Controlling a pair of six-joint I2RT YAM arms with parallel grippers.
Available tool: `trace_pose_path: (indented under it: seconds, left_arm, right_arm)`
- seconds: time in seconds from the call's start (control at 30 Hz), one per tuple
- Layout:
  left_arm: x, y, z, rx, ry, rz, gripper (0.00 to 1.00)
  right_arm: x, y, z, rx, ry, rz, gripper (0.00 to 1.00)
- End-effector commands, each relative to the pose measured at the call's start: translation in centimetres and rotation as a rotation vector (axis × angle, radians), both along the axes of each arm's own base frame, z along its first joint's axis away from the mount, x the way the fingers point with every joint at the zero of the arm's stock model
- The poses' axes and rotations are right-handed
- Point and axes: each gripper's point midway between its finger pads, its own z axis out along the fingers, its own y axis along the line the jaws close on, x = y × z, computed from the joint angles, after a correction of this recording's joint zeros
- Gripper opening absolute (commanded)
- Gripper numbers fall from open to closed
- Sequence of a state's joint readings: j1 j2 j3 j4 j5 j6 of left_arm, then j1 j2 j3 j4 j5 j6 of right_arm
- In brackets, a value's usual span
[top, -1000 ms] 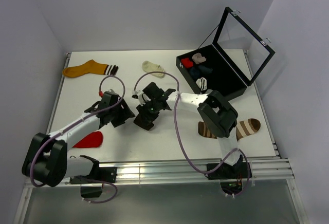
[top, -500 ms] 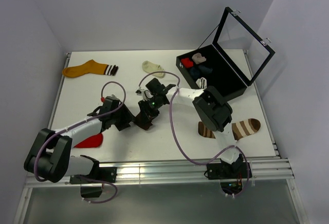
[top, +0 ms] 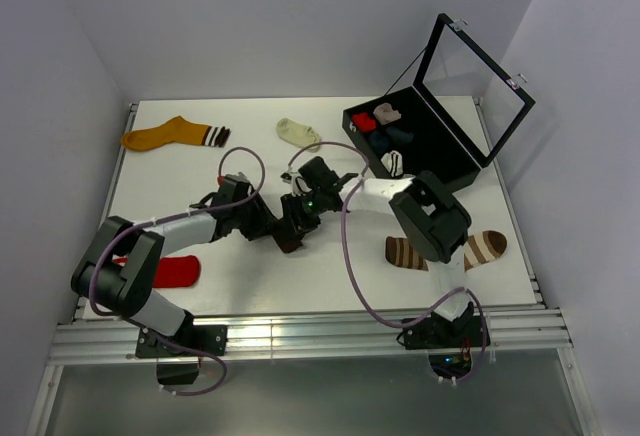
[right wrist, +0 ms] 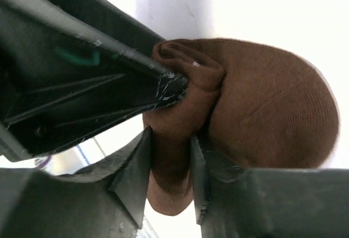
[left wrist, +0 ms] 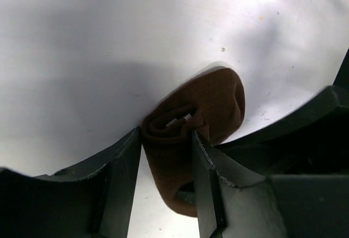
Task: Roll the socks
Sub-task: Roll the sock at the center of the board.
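Observation:
The dark brown sock (top: 289, 235) lies rolled into a bundle mid-table. My left gripper (top: 270, 224) comes from the left and is closing on the roll (left wrist: 212, 101), with one finger on each side (left wrist: 166, 140). My right gripper (top: 302, 214) comes from the right and pinches a fold of the same sock (right wrist: 272, 118) between its fingers (right wrist: 170, 140). The pale-striped cuff is hidden inside the roll. The plain red sock (top: 178, 271) lies flat at the front left, partly under my left arm. The short cream sock (top: 299, 133) lies at the back centre.
An open black case (top: 440, 161) holding several rolled socks stands at the back right, with its lid up. An orange sock (top: 165, 135) lies at the back left. A brown-and-cream striped sock (top: 472, 249) lies at the right, beside my right arm.
My left gripper has moved right to the brown sock and is closing on it. My right gripper has stayed on the sock.

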State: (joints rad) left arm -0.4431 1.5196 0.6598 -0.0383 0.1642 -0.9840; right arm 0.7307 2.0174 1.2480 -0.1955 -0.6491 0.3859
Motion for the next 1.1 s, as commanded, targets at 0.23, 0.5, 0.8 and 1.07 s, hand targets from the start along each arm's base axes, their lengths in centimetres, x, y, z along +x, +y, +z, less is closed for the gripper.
trace_pose_path:
  seconds: [0.23,0.5,0.8,1.07]
  left_arm:
    - [1.1,-0.6,-1.1,0.083,0.013,-0.040,0.45]
    - [1.3,-0.6,-1.3,0.099,0.048,-0.023,0.44]
    - [1.3,-0.6,-1.3,0.100,0.053,-0.024,0.44]
    - [1.1,-0.5,-1.3,0.110,0.055,-0.039,0.43]
  right_arm:
    - [3.8,-3.1,6.6,-0.098,-0.531,-0.185,0.58]
    - [1.3,-0.8,7.1,-0.172,-0.802,-0.044,0.59]
    - [0.1,1.0,3.7,-0.309,-0.913,0.050,0.59]
    - [1.8,-1.0,1.7,-0.473,-1.019,-0.008,0.56]
